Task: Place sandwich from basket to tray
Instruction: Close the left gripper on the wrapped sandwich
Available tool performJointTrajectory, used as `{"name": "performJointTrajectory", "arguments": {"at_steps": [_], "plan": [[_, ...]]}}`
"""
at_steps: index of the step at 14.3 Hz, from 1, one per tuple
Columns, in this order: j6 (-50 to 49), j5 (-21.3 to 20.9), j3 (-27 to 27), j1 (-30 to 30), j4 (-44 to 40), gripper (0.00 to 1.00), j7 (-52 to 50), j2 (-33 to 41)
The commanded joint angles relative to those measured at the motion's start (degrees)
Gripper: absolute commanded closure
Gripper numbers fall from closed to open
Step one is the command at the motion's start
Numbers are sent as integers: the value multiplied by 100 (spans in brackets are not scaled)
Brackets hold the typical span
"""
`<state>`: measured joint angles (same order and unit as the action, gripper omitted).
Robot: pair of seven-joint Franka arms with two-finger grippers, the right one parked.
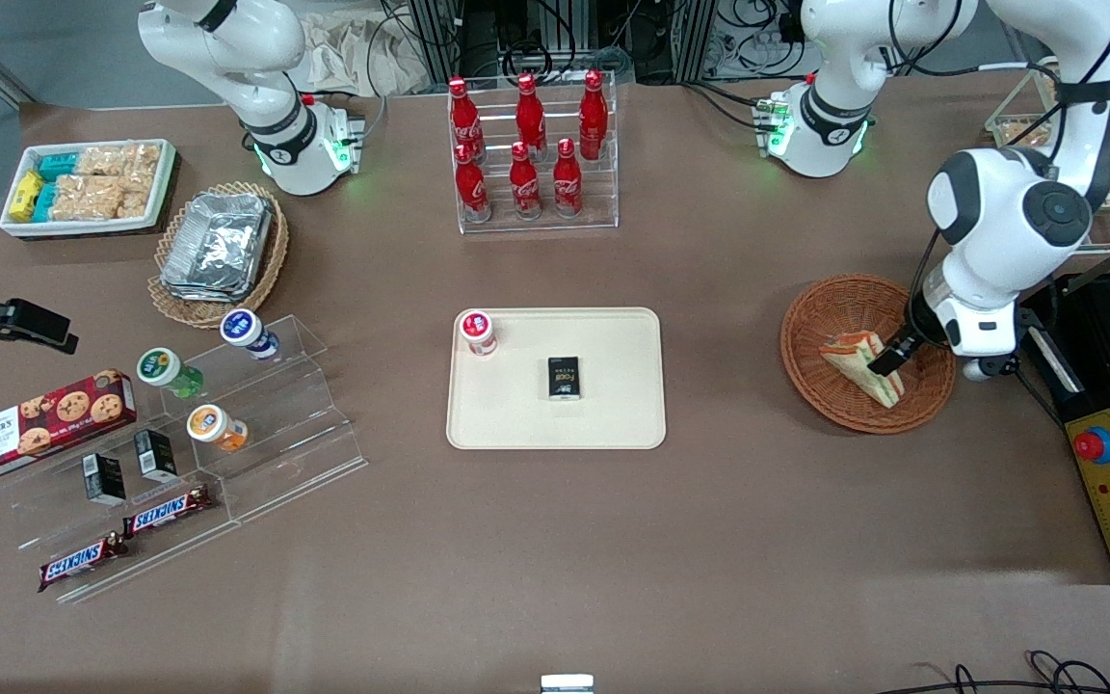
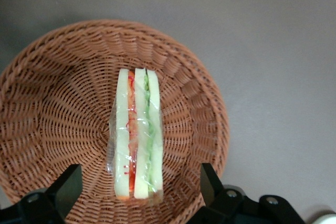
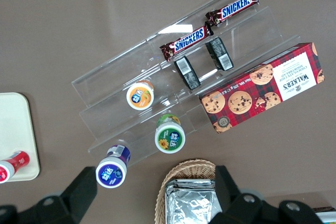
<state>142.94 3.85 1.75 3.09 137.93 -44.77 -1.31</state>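
The sandwich [image 1: 858, 363] [image 2: 137, 129], a plastic-wrapped wedge with red and green filling, lies in the round orange-brown wicker basket [image 1: 830, 304] [image 2: 58, 93] toward the working arm's end of the table. My gripper [image 1: 890, 359] [image 2: 139, 184] hangs well above the basket, open, with one black finger [image 2: 68, 187] on each side of the sandwich's end and a gap between each finger and the bread. The cream tray [image 1: 613, 410] lies at the table's middle, apart from the basket.
A small red-capped bottle [image 1: 478, 332] and a black box [image 1: 565, 377] sit on the tray. A rack of red cola bottles [image 1: 531, 154] stands farther from the front camera. An acrylic stand with snacks [image 1: 227, 424] and a foil-tray basket [image 1: 218, 253] lie toward the parked arm's end.
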Motion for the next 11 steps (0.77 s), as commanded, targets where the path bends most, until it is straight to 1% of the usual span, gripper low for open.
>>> {"name": "performJointTrajectory", "arguments": {"at_steps": [1,7,8,9,10,11], "plan": [[602,1,-35,-28,330,0,-128,-158],[1411,10,-43,-19,480,0,-128,-729],[1499,10,-43,7,498,2,-128,-808],[1509,10,-43,8,507,33,-128,-835],[1518,10,-43,8,533,85,-128,-835],[1518,10,-43,16,516,100,-119,-853]]}}
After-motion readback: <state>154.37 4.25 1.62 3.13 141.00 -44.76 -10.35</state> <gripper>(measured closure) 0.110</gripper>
